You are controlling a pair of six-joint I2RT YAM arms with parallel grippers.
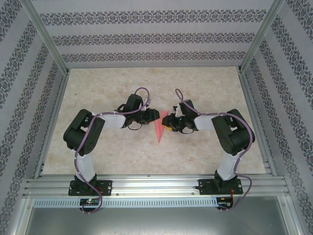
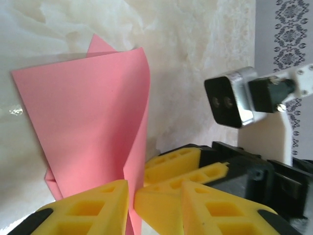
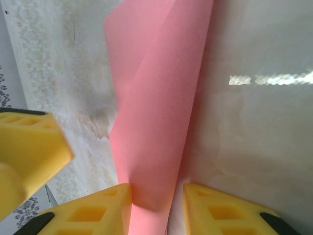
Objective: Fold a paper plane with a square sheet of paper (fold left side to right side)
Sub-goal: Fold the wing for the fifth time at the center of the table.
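Paper plane (image 1: 159,128): thin salmon-pink sheet, matte, unmarked; folded into a narrow tapering wedge with straight lengthwise creases. Not lying flat – in both wrist views one flap bows up in a soft curve.
Location: mid-table, right between the two grippers, wide end at their fingertips.
Axis: long axis runs far-to-near in the top view, leaning slightly; sharp tip toward the arm bases, wide end toward the back wall.
Left gripper (image 1: 154,116): yellow plastic fingers (image 2: 93,208), wedge-shaped with rectangular cut-outs, black bases. Paper edge runs down between them, against one finger. Jaws look part-way apart, but yellow from the other gripper crowds the gap – can't tell if it's pinching.
Right gripper (image 1: 169,125): same yellow fingers (image 3: 225,215). Jaws part-way apart, straddling the raised fold; paper sits against one finger, a sliver of table shows before the other. Not clamped.
Table (image 1: 210,88): pale marbled surface, glossy, glare streaks.
Crowding: both grippers tip to tip at the wide end; right wrist camera (image 2: 227,100), black face on silver body, sits just above its fingers in the left wrist view.
Surround: walls (image 1: 146,36) with grey damask stripes; aluminium rail (image 1: 156,185) along the near edge.
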